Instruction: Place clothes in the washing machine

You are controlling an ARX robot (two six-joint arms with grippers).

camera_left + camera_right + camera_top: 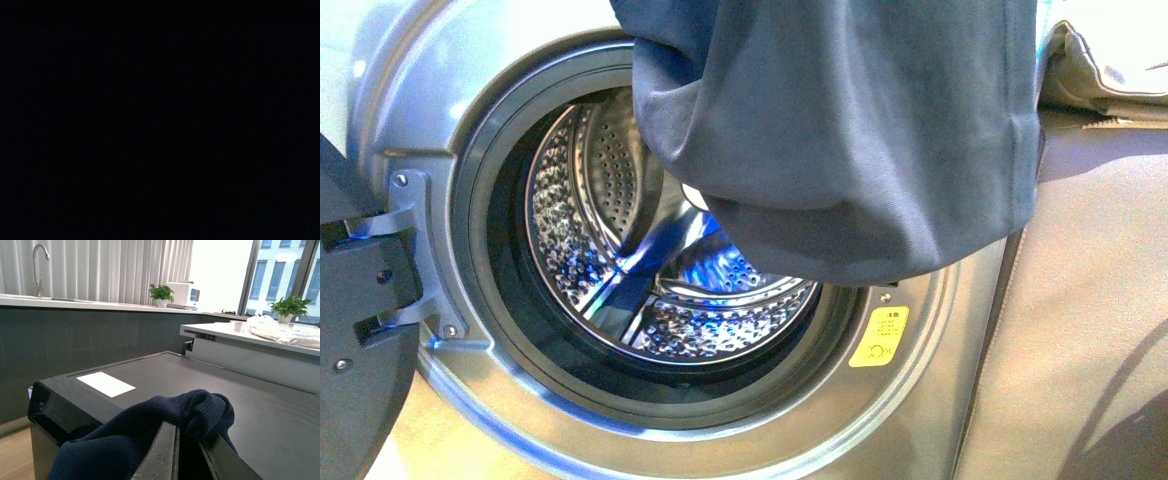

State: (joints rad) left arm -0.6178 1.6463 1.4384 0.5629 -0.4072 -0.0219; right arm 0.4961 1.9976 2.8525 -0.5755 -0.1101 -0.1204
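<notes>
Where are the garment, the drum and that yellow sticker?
garment [840, 130]: front view, on its hanging fold.
drum [558, 195]: front view, on its perforated left wall.
yellow sticker [878, 337]: front view, on its middle.

One washing machine [930, 400], one dark piece of clothes [840, 130] hanging upper right, one yellow sticker [878, 337] lower right, two hinge brackets [378, 226] [392, 316] at the left edge. Over on the right wrist view: two potted plants [161, 292] [288, 306], one tap [39, 264]. Left wrist view: dark.

Left wrist view dark; window [220, 270] blown out white.
</notes>
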